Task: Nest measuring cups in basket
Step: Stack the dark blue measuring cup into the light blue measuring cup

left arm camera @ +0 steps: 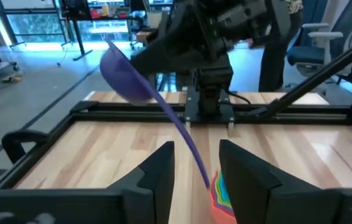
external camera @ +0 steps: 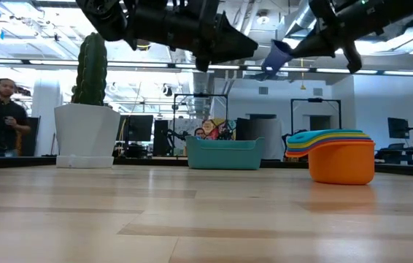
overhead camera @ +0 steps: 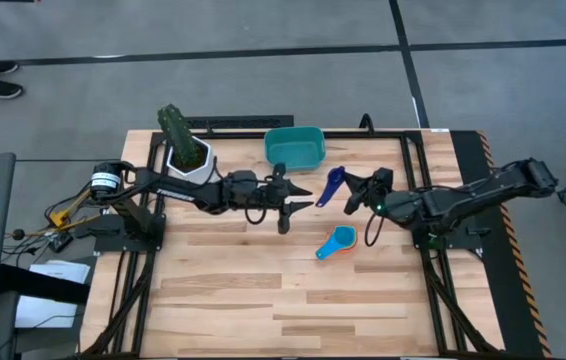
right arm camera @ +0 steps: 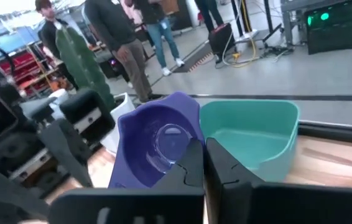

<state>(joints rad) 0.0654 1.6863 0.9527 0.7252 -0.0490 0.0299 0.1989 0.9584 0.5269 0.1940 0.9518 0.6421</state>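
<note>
A purple measuring cup (overhead camera: 332, 184) hangs in the air over the table's middle, with my right gripper (overhead camera: 351, 192) shut on its bowl. Its long handle (left arm camera: 185, 134) slants down toward my left gripper (overhead camera: 307, 196), which is open; its fingers stand on either side of the handle's free end with a gap on both sides. A nested stack of cups, orange outermost (overhead camera: 338, 242), rests bottom down on the table nearer the front. The teal basket (overhead camera: 293, 147) stands at the far edge, with nothing showing inside it. My right gripper pinches the purple cup's bowl at its rim (right arm camera: 188, 144) between the two shut fingers, on the side next to the basket. The fingers come roughly level from the table's right. The cup is clear of the table, tilted, with its handle pointing at my left gripper.
A white pot with a cactus-like green plant (overhead camera: 187, 152) stands at the far left beside the basket. A black frame (overhead camera: 413, 150) runs around the table. People stand in the room beyond (right arm camera: 121, 37). Bare wood lies across the table's near half.
</note>
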